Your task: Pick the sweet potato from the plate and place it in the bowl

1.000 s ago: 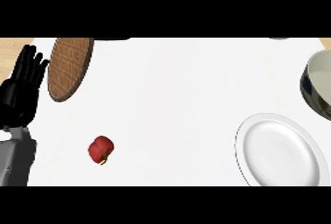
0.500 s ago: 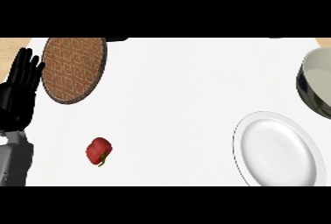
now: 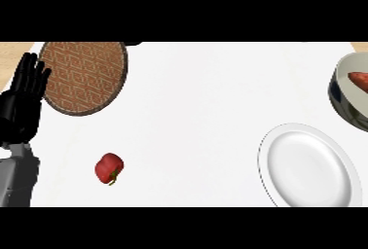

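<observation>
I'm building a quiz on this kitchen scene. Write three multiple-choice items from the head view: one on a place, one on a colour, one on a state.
1. Where does the orange sweet potato lie?
A. on the white plate
B. in the bowl
C. on the brown mat

2. What colour is the small vegetable on the counter?
A. red
B. green
C. yellow

3. How is the left robot hand?
A. curled round the vegetable
B. open, fingers up, at the left edge
C. pressing on the plate

Key: 1 B, the sweet potato sits inside the bowl at the right edge, while the white plate is bare. 2 A, the vegetable is red. 3 B, the left robot hand rests open beside the brown mat.
</observation>
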You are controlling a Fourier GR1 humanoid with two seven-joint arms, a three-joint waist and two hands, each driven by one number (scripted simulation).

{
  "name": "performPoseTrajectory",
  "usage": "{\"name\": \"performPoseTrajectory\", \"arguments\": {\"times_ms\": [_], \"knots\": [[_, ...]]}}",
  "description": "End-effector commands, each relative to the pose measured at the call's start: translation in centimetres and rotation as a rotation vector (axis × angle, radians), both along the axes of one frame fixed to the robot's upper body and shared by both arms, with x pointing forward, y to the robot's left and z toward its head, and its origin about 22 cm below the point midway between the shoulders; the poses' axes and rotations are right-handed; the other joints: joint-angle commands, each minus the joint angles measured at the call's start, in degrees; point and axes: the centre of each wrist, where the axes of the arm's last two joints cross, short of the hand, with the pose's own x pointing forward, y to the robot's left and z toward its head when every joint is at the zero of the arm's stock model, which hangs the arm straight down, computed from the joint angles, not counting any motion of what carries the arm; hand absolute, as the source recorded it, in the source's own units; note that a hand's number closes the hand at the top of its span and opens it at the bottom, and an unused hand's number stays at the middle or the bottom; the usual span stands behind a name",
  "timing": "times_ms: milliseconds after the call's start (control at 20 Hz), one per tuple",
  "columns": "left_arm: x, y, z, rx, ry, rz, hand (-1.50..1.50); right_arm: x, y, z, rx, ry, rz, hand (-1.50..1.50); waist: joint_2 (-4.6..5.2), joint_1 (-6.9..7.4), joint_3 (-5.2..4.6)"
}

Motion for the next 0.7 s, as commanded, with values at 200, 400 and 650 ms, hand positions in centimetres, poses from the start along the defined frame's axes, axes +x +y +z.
{"name": "performPoseTrajectory", "arguments": {"times_ms": [200, 400, 650], "knots": [[0.6, 0.3, 1.1, -0.015, -0.008, 0.002, 0.0, 1.1, 1.1, -4.6, 0.302, -0.126, -0.028, -1.5, 0.15, 0.08, 0.11], [0.1, 0.5, 1.0, -0.023, -0.011, -0.019, 0.0, 0.3, 0.2, -5.3, 0.329, -0.326, -0.107, -1.5, 0.37, 0.54, 0.18], [-0.1, 0.3, 1.4, 0.006, -0.003, -0.008, 0.0, -2.2, -3.2, -2.7, 0.363, -0.507, -0.242, -1.5, 0.32, 0.34, 0.19]]}}
